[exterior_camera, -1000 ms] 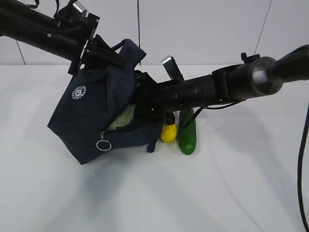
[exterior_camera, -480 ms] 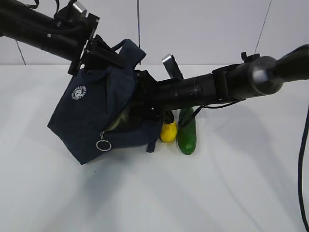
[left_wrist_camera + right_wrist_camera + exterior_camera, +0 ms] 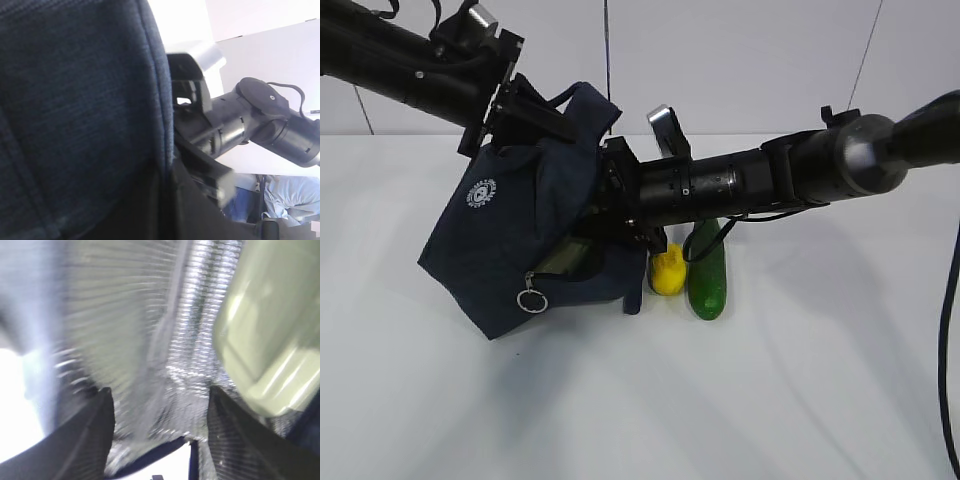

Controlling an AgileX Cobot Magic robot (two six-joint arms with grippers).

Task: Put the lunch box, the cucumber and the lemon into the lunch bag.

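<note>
While the dark navy fabric lunch bag (image 3: 525, 240) hangs tilted above the white table (image 3: 770, 380), its lower corner near or on the surface, the left gripper (image 3: 520, 105) pinches one of the bag's padded loop handles (image 3: 582, 105), jaws drawn tight together on the fabric. Seen from the left wrist camera, the navy cloth (image 3: 75, 115) fills most of the view, with the black right arm (image 3: 250, 125) reaching in beside it.

That right arm stretches across from the right of the exterior view, its gripper (image 3: 605, 215) pushed into the bag's open mouth and mostly hidden by fabric. From the right wrist camera, two black fingers (image 3: 85, 440) stand well apart with nothing between them, framing the bag's crinkled silver lining (image 3: 165, 340). Lying free in the upper right of that view, inside the bag and touching neither finger, is the rectangular lunch box with a pale sage-green lid (image 3: 270, 335); a sliver of it shows through the bag's opening from outside (image 3: 560, 258).

A silver ring pull (image 3: 531, 299) dangles from the zipper at the front of the bag. Just beside the bag on the table sit the small bright yellow lemon (image 3: 667, 273) and the short, glossy dark green cucumber (image 3: 707, 275), close side by side under the right arm.
</note>
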